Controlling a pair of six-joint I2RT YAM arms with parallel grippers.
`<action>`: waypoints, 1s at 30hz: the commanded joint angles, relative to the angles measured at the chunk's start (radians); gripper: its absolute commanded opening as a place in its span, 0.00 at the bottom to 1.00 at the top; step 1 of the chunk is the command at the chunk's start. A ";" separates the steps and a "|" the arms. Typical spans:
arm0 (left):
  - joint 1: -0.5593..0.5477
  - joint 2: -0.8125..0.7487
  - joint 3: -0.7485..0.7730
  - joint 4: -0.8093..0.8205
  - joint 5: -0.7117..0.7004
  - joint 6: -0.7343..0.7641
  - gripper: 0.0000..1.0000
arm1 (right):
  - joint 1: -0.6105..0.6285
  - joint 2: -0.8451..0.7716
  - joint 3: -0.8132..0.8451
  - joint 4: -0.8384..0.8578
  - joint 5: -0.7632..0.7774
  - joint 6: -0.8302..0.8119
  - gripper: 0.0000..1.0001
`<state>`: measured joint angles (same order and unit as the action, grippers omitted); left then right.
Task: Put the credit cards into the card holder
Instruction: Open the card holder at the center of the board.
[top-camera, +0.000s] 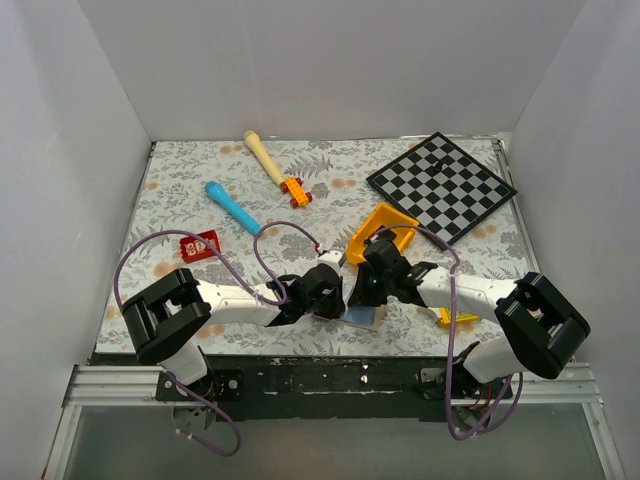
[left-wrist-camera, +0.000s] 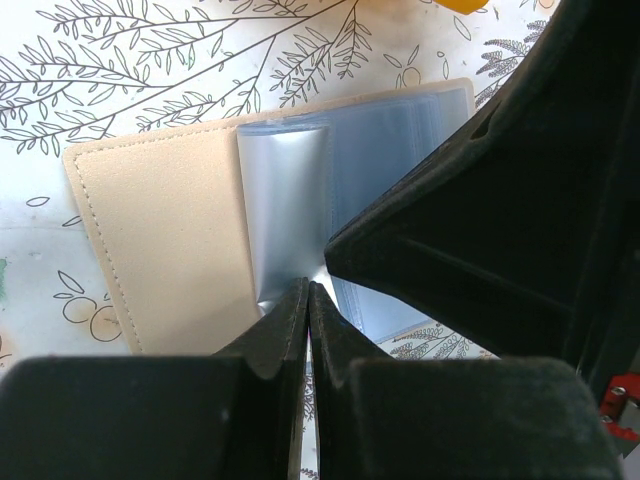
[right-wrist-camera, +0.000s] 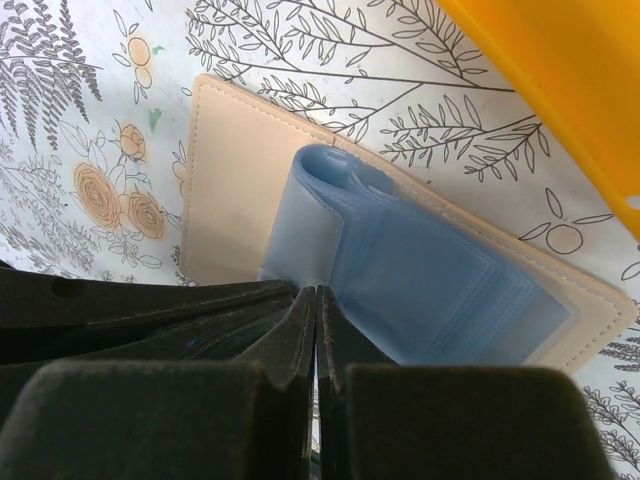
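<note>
Well, both claws sit nose to nose over the open card holder (left-wrist-camera: 160, 240). The left gripper (left-wrist-camera: 308, 300) has its jaws pressed tight together, and a pale leaf of the pocket lining (left-wrist-camera: 285, 200) narrows right into its tips, so I'd say it is pinching that leaf up off the tan cover. The right gripper (right-wrist-camera: 315, 300) is squeezed closed too, tips at the edge of the curled blue film; whether any film is caught between them I cannot tell. The holder lies flat just ahead of and under both sets of tips, its long axis running crosswise to the left fingers. Just beyond the right claw, on its outer side, stands the yellow bin (right-wrist-camera: 560, 90), near the holder but not touching it. The only credit card (top-camera: 198, 245) I can see is the red one. It lies well apart, off to the left claw's outer side and a little further up the table, long edge roughly crosswise and slightly tilted. The left arm is plainly nearer to it, yet that claw is busy with the lining, so to my eye no card is in hand and the fetch comes next.
</note>
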<state>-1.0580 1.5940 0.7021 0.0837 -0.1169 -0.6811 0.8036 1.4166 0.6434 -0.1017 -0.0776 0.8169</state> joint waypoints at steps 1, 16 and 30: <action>-0.002 -0.012 -0.009 -0.050 -0.023 0.011 0.00 | 0.008 0.005 -0.010 0.004 0.028 0.021 0.01; -0.002 -0.019 0.002 -0.071 -0.038 0.015 0.00 | 0.008 0.039 -0.068 -0.003 0.056 0.045 0.01; 0.064 -0.146 -0.087 -0.153 -0.119 0.023 0.00 | 0.011 0.053 -0.074 -0.003 0.059 0.042 0.01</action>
<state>-1.0317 1.5272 0.6613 0.0090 -0.1776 -0.6724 0.8062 1.4220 0.6056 -0.0753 -0.0528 0.8646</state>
